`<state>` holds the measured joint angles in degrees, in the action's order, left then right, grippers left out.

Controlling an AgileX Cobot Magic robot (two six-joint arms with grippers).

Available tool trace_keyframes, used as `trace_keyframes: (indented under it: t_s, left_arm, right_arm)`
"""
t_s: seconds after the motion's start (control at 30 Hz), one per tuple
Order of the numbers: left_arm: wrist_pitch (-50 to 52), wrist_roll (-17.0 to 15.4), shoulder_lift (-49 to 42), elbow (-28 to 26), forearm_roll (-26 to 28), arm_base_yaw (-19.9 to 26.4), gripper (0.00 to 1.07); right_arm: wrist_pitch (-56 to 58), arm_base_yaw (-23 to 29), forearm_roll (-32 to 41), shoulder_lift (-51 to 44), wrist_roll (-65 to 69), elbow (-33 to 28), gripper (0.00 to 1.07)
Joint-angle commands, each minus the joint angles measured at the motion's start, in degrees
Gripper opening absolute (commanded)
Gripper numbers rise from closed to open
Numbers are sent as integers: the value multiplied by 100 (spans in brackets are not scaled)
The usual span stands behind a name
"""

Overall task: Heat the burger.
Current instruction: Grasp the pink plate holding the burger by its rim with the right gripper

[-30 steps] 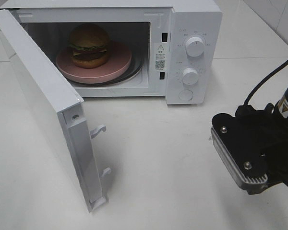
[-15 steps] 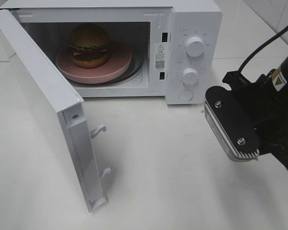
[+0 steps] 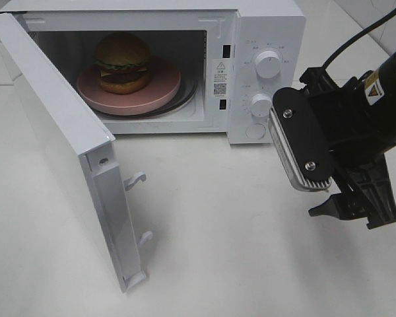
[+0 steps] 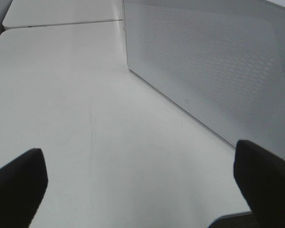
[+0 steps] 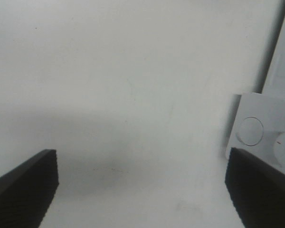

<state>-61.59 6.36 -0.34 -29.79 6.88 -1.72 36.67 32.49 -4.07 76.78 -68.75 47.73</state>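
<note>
- The right black gripper [image 5: 142,190] has its jaws spread wide with nothing between them. It hangs just beside the control panel of the white box-shaped microwave oven [image 3: 267,13], close to the lower white round knob [image 3: 261,104].
- The left black gripper [image 4: 142,185] is likewise spread and empty. It sits high over the white tabletop [image 4: 61,95], facing the outer perforated face of the white hinged oven door [image 4: 204,71].
- Risk: with the right arm this near the panel, a careless sweep could knock a knob or shove the whole oven.
- Risk: the door stands swung out. A hard push from the left gripper could slam it and jolt the round pink plate [image 3: 165,92], or leave the white latch hooks [image 3: 135,178] short of their slots.
- Risk: setting a knob before the door latches would likely give no heat.
- The glossy brown-bunned burger [image 3: 123,63] sits inside the cavity on the plate, toward its rear left.
- It stands upright, crown up. It is round, so its only clear axis is the vertical stack.
</note>
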Motion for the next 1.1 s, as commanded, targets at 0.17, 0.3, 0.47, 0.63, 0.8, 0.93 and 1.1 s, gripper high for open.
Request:
trace_keyframes:
  t_s: [0.17,0.3,0.47,0.63,0.8,0.93,1.1]
  left_arm:
    - [17,-29,-34,11,29,34,100]
    - [17,-29,-34,11,29,34,100]
    - [17,-29,-34,11,29,34,100]
    - [17,-29,-34,11,29,34,100]
    - [17,-29,-34,11,29,34,100]
    - [17,-29,-34,11,29,34,100]
    - [17,-29,-34,11,29,34,100]
  right_arm:
    - [-418,29,-286,195,120,338,92]
    - [-470,189,-504,350,132,498,91]
    - [-796,327,-699,682,223,751,90]
    - [-1180,458,-877,1083,292,1100,90]
    - [-1306,458,-854,1415,292,1438,89]
    - [-1478,567,-865,1610,292,1627,89]
    - [-1690,613,-865,1874,292,1811,89]
